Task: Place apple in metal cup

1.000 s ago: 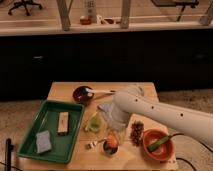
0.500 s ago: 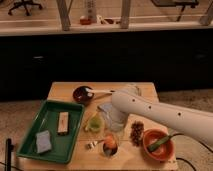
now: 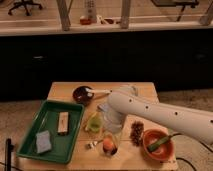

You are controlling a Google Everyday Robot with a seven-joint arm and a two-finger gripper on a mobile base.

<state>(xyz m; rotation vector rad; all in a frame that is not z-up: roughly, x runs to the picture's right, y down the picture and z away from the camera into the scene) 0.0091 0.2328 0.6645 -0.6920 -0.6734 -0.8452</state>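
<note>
The apple [image 3: 107,144], small and orange-red, is at the tip of my gripper [image 3: 109,144] near the table's front edge. The white arm comes in from the right and bends down to it. The gripper looks shut on the apple. A small silvery thing [image 3: 92,145], apparently a utensil, lies just left of the apple, close to it but apart. The metal cup is under the apple.
A yellow-green cup [image 3: 94,123] stands behind the apple. A green tray [image 3: 35,131] with a sponge [image 3: 43,141] and a bar [image 3: 63,122] is at the left. A dark bowl [image 3: 81,94] with a spoon is at the back. An orange-red bowl [image 3: 157,143] and brown pieces [image 3: 136,132] are at the right.
The gripper and the apple have shifted a little to the left. The small silvery thing has not moved.
</note>
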